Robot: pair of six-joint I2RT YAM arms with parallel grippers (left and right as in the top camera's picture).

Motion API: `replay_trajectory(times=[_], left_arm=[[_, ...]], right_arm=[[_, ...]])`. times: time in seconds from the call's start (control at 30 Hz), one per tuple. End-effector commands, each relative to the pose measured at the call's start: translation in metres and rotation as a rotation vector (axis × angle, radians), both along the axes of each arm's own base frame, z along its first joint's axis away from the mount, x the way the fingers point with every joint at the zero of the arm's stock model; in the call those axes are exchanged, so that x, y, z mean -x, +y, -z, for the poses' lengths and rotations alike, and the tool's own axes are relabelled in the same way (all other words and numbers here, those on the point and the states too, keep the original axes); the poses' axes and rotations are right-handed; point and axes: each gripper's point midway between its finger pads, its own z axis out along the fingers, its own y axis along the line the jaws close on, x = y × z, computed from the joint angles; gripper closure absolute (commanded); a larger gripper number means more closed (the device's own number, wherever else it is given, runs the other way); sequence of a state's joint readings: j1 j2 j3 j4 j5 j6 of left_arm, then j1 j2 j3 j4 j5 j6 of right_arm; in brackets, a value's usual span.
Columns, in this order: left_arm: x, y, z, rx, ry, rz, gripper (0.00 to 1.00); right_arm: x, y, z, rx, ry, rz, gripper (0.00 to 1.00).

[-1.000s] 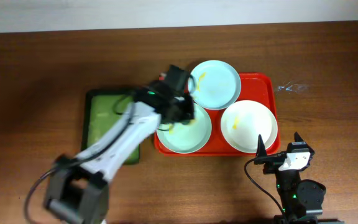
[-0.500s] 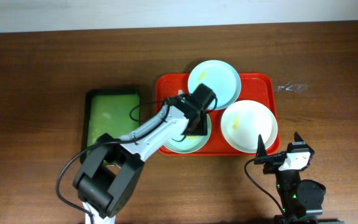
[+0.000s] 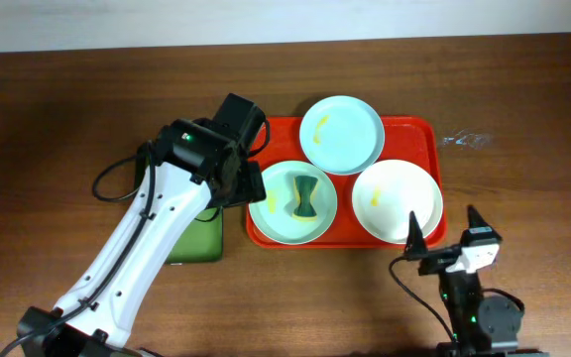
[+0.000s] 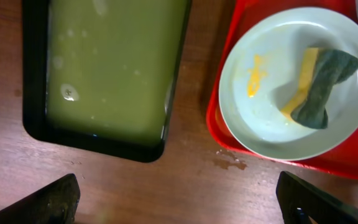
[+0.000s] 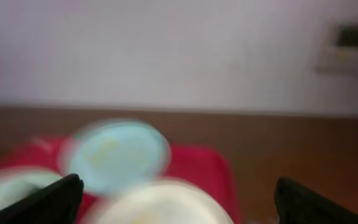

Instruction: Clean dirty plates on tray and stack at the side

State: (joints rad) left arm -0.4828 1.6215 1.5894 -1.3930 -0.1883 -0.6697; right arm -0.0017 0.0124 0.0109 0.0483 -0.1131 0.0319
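Observation:
Three plates lie on the red tray (image 3: 419, 127). A green and yellow sponge (image 3: 305, 198) rests on the near-left mint plate (image 3: 271, 213), next to a yellow smear (image 4: 255, 74). The far mint plate (image 3: 341, 134) and the white plate (image 3: 397, 201) also carry yellow smears. My left gripper (image 3: 249, 183) hangs open and empty above the tray's left edge, apart from the sponge (image 4: 319, 78) and its plate (image 4: 272, 118). The right gripper (image 3: 442, 233) stands open just in front of the tray, empty, its wrist view a blur of the white plate (image 5: 160, 202) and the far mint plate (image 5: 117, 155).
A green tray with a black rim (image 4: 33, 118), holding cloudy greenish liquid, sits left of the red tray (image 4: 219, 124); my left arm covers most of it (image 3: 204, 243) from above. Small wet spots (image 4: 229, 163) mark the wood between them.
The left gripper let go of the sponge on the near-left mint plate, opened wide and drew up and back to the left. The right arm has just begun to move.

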Motion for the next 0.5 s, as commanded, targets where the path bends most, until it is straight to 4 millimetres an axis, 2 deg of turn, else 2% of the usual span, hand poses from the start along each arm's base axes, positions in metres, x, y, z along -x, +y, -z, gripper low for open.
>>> replay_trajectory(times=[0.0,0.07,0.13,0.2,0.3,0.37,0.4,0.47], left_arm=[[-0.011,0.004,0.000,-0.027,-0.039,0.001,0.01],[-0.012,0.002,0.000,-0.020,-0.045,0.001,0.01],[-0.008,0.004,0.001,-0.030,-0.026,0.002,0.01],[-0.005,0.006,0.001,-0.035,-0.016,0.002,0.01],[-0.004,0.006,0.001,-0.036,-0.013,0.002,0.01],[-0.005,0.006,0.001,-0.036,-0.014,0.002,0.01],[-0.005,0.006,0.001,-0.035,-0.015,0.002,0.01],[-0.006,0.005,0.001,-0.033,-0.020,0.002,0.01]], right_arm=[[0.036,0.086,-0.009,-0.332,0.095,-0.565,0.02],[0.064,0.110,-0.035,-0.454,0.105,-0.794,0.02],[0.090,0.115,-0.081,-0.441,-0.062,-0.910,0.02],[0.105,0.110,-0.122,-0.401,-0.218,-0.904,0.02],[0.109,0.096,-0.176,-0.316,-0.313,-0.755,0.02],[0.094,0.082,-0.188,-0.226,-0.204,-0.574,0.02],[0.079,0.068,-0.180,-0.200,-0.028,-0.440,0.02],[0.064,0.055,-0.159,-0.168,0.234,-0.327,0.02]])
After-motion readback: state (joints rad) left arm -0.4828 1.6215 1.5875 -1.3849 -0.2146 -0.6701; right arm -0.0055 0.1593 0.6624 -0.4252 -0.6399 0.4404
